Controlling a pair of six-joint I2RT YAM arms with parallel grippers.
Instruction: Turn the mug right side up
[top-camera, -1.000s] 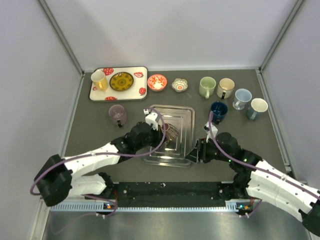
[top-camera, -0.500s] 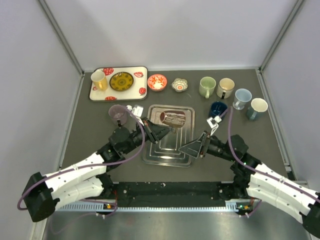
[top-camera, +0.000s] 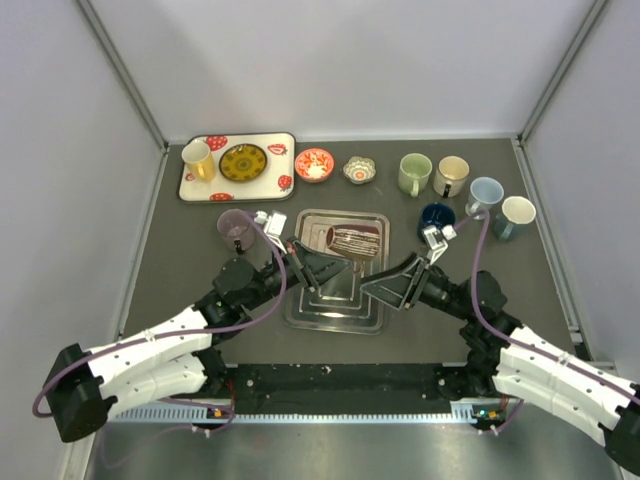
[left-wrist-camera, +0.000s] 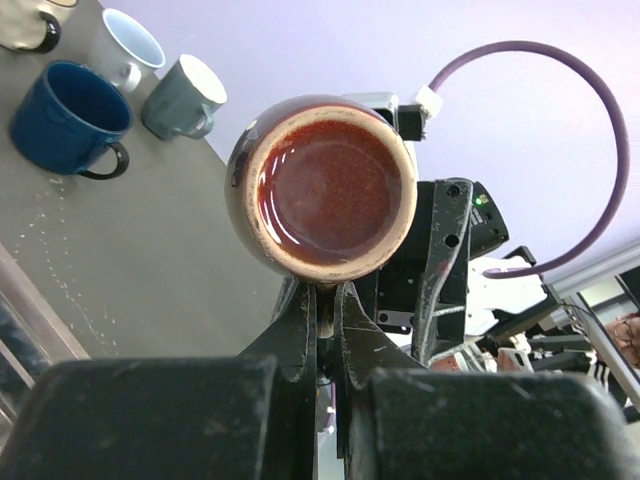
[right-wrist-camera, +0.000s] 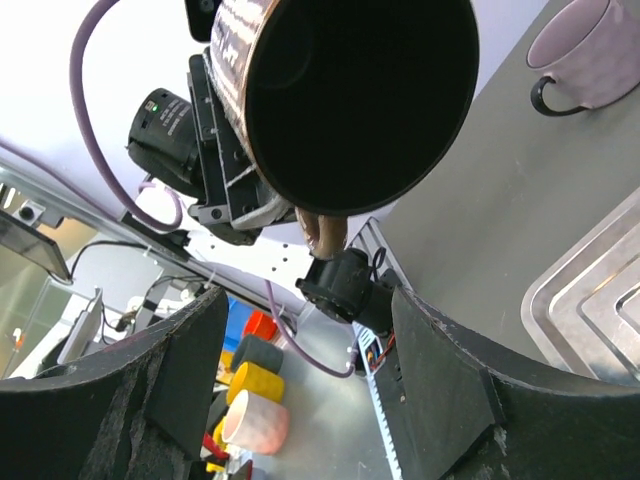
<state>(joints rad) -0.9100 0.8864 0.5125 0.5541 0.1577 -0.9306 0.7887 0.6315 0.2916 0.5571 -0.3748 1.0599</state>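
while the left tool (left-wrist-camera: 326, 318) clamps the mug (left-wrist-camera: 325, 195) by its handle, the right tool (right-wrist-camera: 315, 360) gapes empty.

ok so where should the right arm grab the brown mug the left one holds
Probably the wall at the rim, coming from the robot's right. The brown mug lies sideways in the air with its open mouth facing the right gripper, so its jaws could straddle the wall. The handle underneath is pinched by the left gripper.

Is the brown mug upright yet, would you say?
No, the mug lies sideways in the left gripper above the tray, mouth toward the right gripper.
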